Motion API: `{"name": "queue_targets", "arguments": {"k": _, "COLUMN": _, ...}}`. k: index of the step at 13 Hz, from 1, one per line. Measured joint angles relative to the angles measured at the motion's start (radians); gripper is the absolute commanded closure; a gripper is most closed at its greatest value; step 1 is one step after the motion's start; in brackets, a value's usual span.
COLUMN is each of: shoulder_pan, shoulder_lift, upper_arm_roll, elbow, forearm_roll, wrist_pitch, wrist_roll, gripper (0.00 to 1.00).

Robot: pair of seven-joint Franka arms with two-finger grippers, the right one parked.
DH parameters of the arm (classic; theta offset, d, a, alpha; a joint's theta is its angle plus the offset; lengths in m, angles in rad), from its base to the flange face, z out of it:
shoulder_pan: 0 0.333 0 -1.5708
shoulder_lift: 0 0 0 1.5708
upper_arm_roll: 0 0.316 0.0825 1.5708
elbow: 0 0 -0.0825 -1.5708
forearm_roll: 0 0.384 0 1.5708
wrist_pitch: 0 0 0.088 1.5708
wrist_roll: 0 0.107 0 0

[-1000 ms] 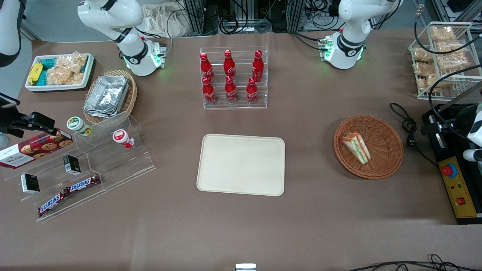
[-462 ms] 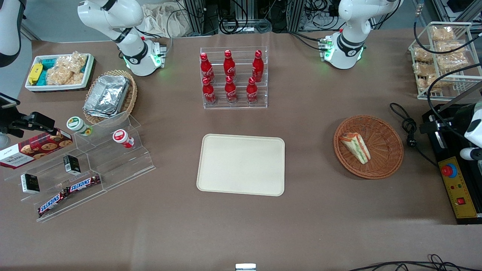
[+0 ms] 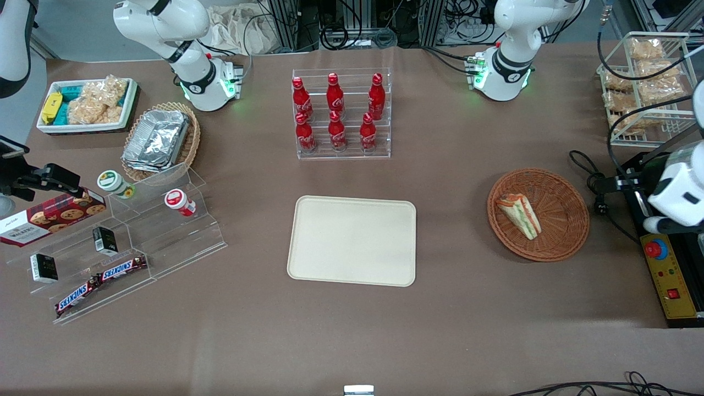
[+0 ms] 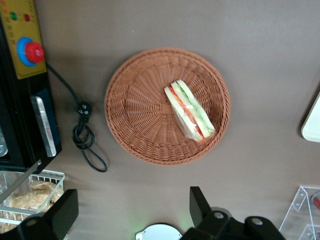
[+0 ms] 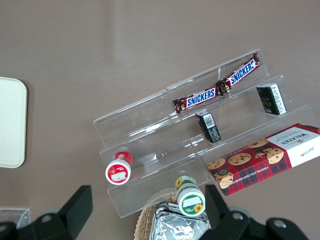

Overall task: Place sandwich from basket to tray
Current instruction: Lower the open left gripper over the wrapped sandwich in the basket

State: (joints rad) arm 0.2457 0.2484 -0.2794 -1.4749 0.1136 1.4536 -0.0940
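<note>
The sandwich (image 3: 520, 214) (image 4: 190, 110), a wrapped white-bread wedge with red and green filling, lies in the round reddish-brown wicker basket (image 3: 572, 231) (image 4: 135, 110). It rests in the part of the basket nearest the tray. The cream tray (image 3: 352, 242) lies flat mid-table with nothing on it, and one corner of it (image 4: 314, 125) shows in the left wrist view. My gripper (image 4: 132, 212) hangs high over the table beside the basket, toward the working arm's end. It is open, its black fingers (image 4: 200, 205) far apart with nothing between them. The arm's white wrist (image 3: 679, 190) shows at the front view's edge.
A black control box with a red stop button (image 3: 654, 250) and a coiled black cable (image 3: 597, 190) lie beside the basket, below my arm. A wire rack of bagged snacks (image 3: 643, 82) stands farther from the camera. An acrylic rack of red bottles (image 3: 341, 115) stands farther away than the tray.
The arm's wrist has come further into the front view, moving toward the basket. Sandwich, basket and tray have not moved.
</note>
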Motion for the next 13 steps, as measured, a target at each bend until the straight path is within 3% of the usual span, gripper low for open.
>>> {"name": "queue_targets", "arguments": {"k": 9, "shoulder_pan": -0.027, "shoulder_lift": 0.002, "upper_arm_roll": -0.021, "elbow": -0.208, "forearm_roll": -0.028, "wrist_pitch": 0.154, "wrist_roll": -0.092, "gripper": 0.01}}
{"name": "queue_targets", "arguments": {"k": 13, "shoulder_pan": -0.029, "shoulder_lift": -0.024, "upper_arm_roll": -0.021, "elbow": -0.419, "forearm_roll": -0.064, "wrist_pitch": 0.413, "wrist_roll": -0.133, "gripper": 0.01}}
